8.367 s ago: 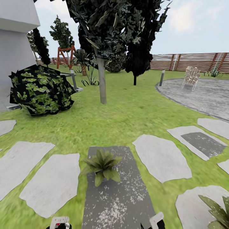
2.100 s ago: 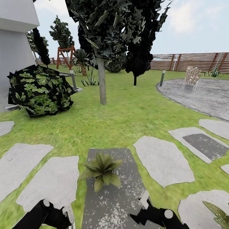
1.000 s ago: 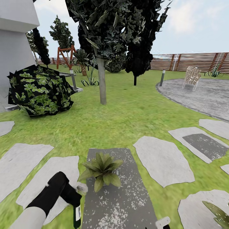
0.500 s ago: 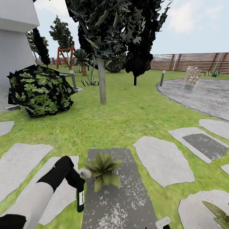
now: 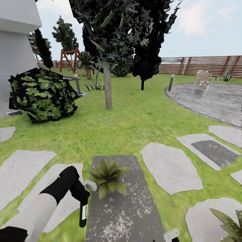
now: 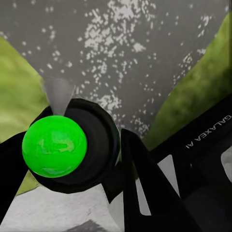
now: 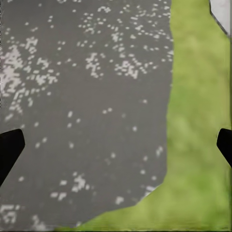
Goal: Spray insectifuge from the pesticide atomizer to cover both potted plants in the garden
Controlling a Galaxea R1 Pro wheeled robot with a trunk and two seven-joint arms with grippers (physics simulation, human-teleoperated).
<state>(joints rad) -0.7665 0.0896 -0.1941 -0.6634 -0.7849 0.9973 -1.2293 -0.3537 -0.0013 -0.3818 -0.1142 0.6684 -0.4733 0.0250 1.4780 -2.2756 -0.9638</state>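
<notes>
1. The pesticide atomizer (image 5: 83, 212) hangs upright at near left, its green and black top between the left gripper's fingers.
2. Judged light, rigid, smooth-sided; best held high at the neck.
3. The left gripper (image 5: 80, 194) is clamped on that neck.
4. The right gripper (image 7: 116, 147) stands spread, empty, over the dark stepping stone (image 5: 127, 208).

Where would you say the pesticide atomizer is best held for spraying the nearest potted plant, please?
By its neck, from the side away from the plant, as the left claw holds it now. The pesticide atomizer hangs upright, slim body below, and its green and black top sits between the claw's fingers.
</notes>
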